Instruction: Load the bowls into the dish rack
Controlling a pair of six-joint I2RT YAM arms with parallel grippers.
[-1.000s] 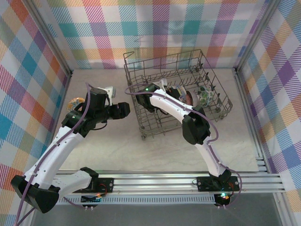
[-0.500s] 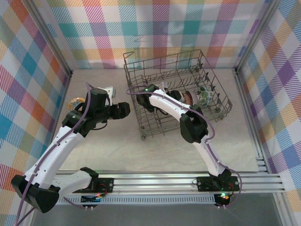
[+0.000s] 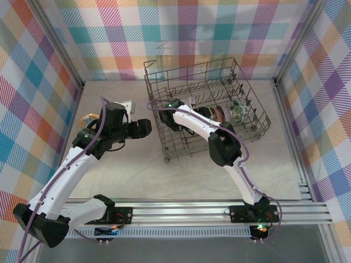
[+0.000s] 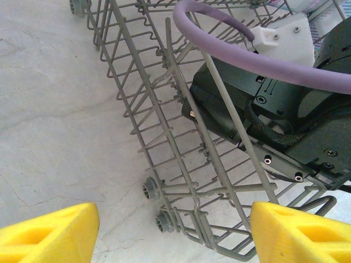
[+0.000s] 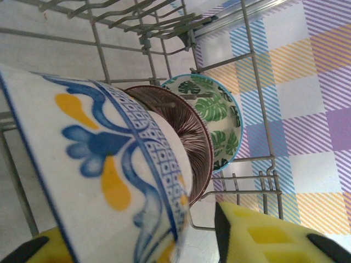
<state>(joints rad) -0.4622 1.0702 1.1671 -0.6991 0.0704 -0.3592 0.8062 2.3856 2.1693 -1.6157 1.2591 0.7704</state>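
- Yellow-fingered right gripper [image 5: 148, 241], shut a second ago, has let its jaws part; the wrist view shows a sliver of gap between one finger [image 5: 263, 235] and the rim, so the grip looks released, though the jaws are not yet wide
- between those jaws sits the white ceramic bowl with blue and yellow flourishes [image 5: 109, 164]; it stands on edge among the tines of the large grey wire dish rack [image 3: 189, 71], just beside a dark red ribbed bowl [image 5: 189, 142]; the green-leaf bowl on white [image 5: 214, 118] comes next in the row
- from above, the right arm has shifted only slightly inside the rack; nothing else has moved
- black left gripper with yellow fingertips [image 4: 175, 235] hangs outside the rack's near-left wall, jaws wide apart and empty, as it did a second ago
- my reading: three bowls are racked; a small orange-and-teal bowl [image 3: 88, 117] waits on the table by the left wall, so loading is unfinished; the right arm needs a clean withdrawal without tipping the fresh bowl
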